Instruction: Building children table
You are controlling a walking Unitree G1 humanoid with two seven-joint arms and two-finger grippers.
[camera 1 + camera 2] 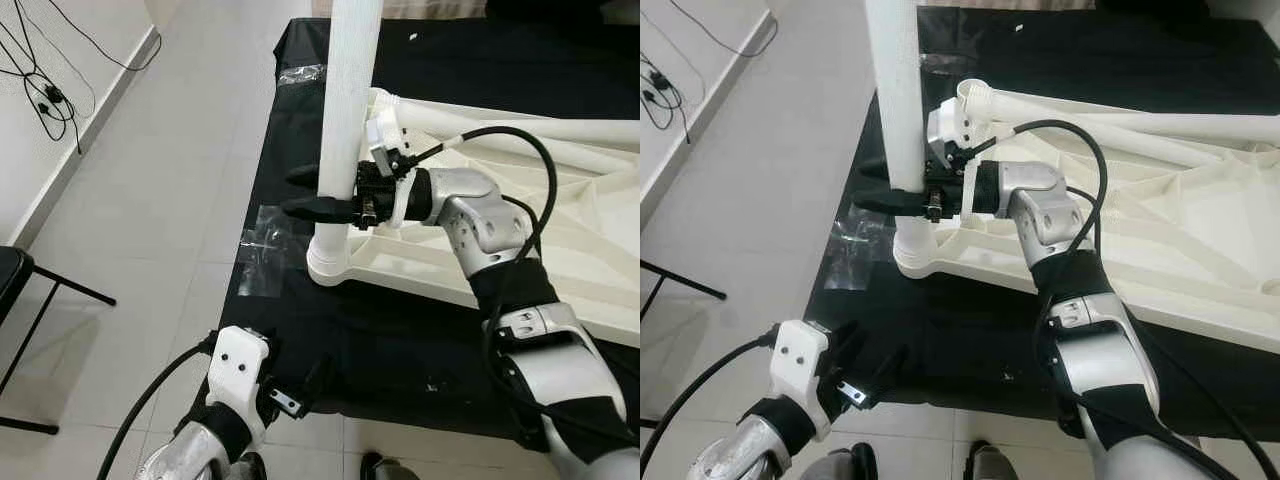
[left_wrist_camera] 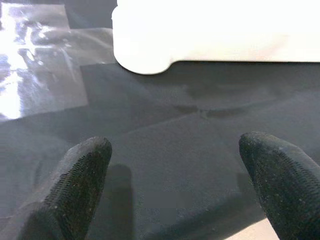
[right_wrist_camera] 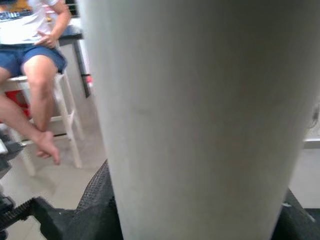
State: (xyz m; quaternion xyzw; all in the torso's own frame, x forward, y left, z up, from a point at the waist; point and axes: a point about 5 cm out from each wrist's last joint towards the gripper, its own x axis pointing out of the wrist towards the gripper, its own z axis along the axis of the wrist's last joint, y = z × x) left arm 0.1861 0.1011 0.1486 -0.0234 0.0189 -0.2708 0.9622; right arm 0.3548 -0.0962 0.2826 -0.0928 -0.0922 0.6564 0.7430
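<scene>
The white plastic tabletop (image 1: 560, 250) lies upside down on a black cloth (image 1: 400, 350). A white table leg (image 1: 345, 100) stands upright in its near-left corner socket (image 1: 330, 262). My right gripper (image 1: 300, 192) is shut on this leg about a third of the way up, one black finger on each side; in the right wrist view the leg (image 3: 200, 125) sits close between the fingers. Another white leg (image 1: 520, 125) lies across the tabletop's far side. My left gripper (image 1: 870, 355) is open and holds nothing, low over the cloth's front-left corner, pointing at the socket (image 2: 142, 55).
Strips of clear tape lie on the cloth left of the socket (image 1: 262, 250) and at the far corner (image 1: 300, 73). A black stool (image 1: 20, 290) and cables (image 1: 40, 90) are by the left wall. A person (image 3: 35, 55) sits on a white stool beyond the leg.
</scene>
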